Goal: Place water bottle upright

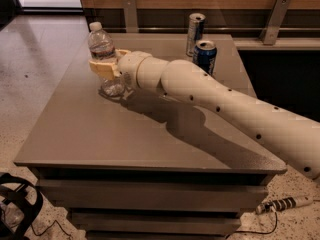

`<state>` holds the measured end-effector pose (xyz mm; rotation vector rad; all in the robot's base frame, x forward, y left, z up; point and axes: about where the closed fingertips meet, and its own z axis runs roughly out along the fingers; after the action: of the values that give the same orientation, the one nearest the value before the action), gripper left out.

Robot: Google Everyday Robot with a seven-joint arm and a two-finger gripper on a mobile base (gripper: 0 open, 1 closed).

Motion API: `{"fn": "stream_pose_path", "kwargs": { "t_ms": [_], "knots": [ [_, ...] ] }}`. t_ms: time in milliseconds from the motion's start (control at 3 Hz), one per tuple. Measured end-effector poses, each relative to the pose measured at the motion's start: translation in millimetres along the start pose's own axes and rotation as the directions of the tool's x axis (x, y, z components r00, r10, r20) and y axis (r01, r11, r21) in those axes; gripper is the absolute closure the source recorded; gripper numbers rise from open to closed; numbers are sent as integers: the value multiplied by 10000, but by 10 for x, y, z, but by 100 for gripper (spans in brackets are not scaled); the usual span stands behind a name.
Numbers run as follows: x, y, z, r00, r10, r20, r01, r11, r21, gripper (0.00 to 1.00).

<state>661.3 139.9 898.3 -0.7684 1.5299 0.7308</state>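
The water bottle [102,46] is a small clear ribbed bottle with a white cap. It leans a little to the left on the grey table [100,129] near the back left, its base touching the tabletop. My gripper [104,67] reaches in from the right on a long white arm, and its cream fingers [98,65] wrap around the bottle's middle, covering the label area. The bottle's lower part shows below the fingers.
A blue drink can [205,57] and a slim silver-blue can [195,33] stand at the back of the table, behind my arm. A wooden wall with metal brackets runs behind. A power strip [282,204] lies on the floor at right, black cables at left.
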Motion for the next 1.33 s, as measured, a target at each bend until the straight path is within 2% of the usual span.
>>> {"fn": "stream_pose_path", "kwargs": {
  "t_ms": [333, 1333],
  "knots": [
    [-3, 0, -1, 10000, 0, 1, 0, 10000, 1, 84],
    [-6, 13, 8, 10000, -3, 2, 3, 10000, -22, 13]
  ]
}}
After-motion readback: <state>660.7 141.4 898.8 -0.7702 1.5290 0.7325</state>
